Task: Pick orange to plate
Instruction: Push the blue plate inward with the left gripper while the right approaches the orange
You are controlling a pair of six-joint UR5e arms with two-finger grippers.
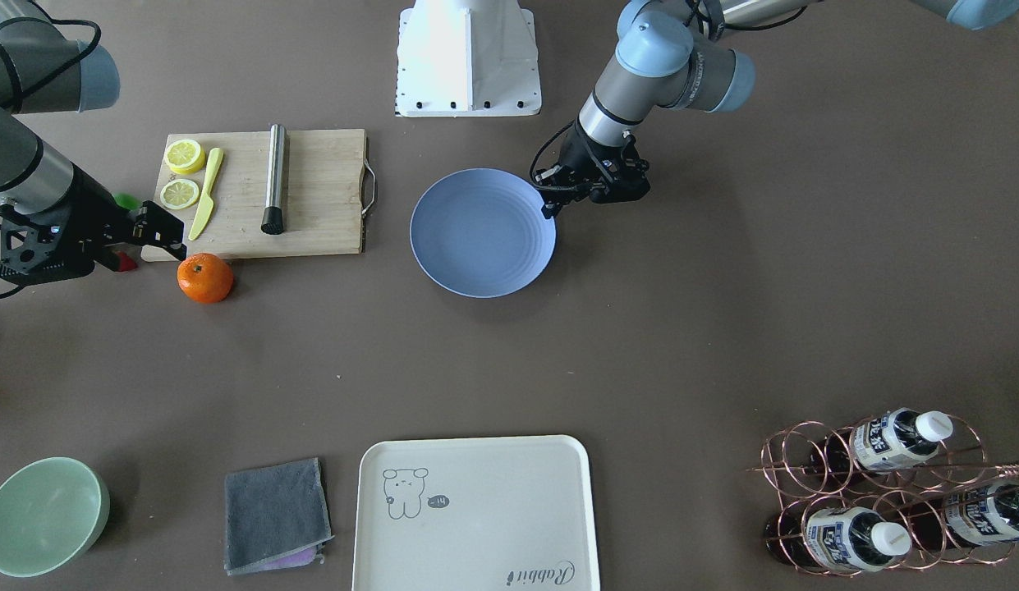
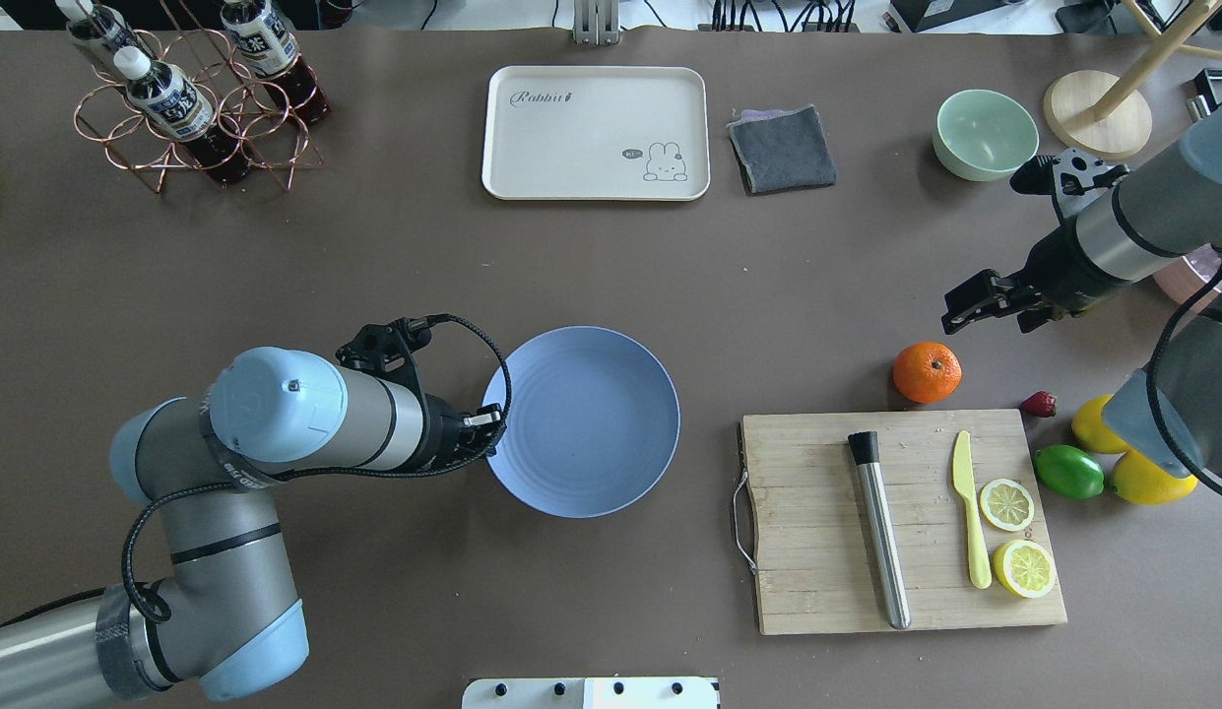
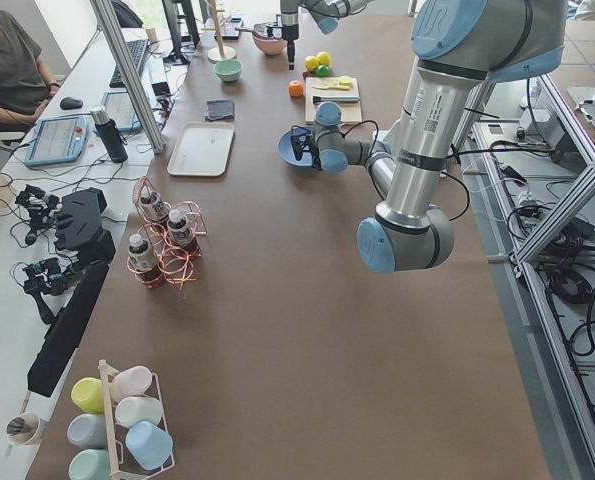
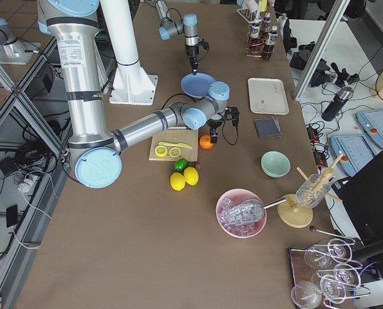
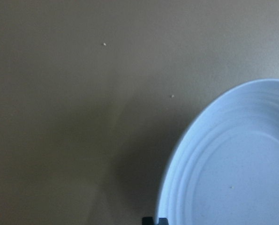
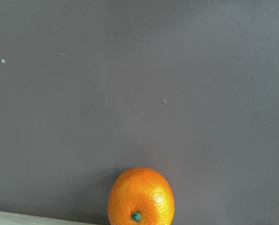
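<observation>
- Orange sits on the counter, ungrasped; plate empty.
- Right gripper spread wide, empty, near the orange.
- Left gripper closed on the plate's rim.
- Whole pick left.

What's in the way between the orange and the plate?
Nothing visible. Bare table runs from the orange to the plate; the board lies just beside that line. The left claw is at the plate's opposite rim.

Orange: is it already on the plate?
No, the orange lies beside the cutting board, and the plate is empty.
</observation>
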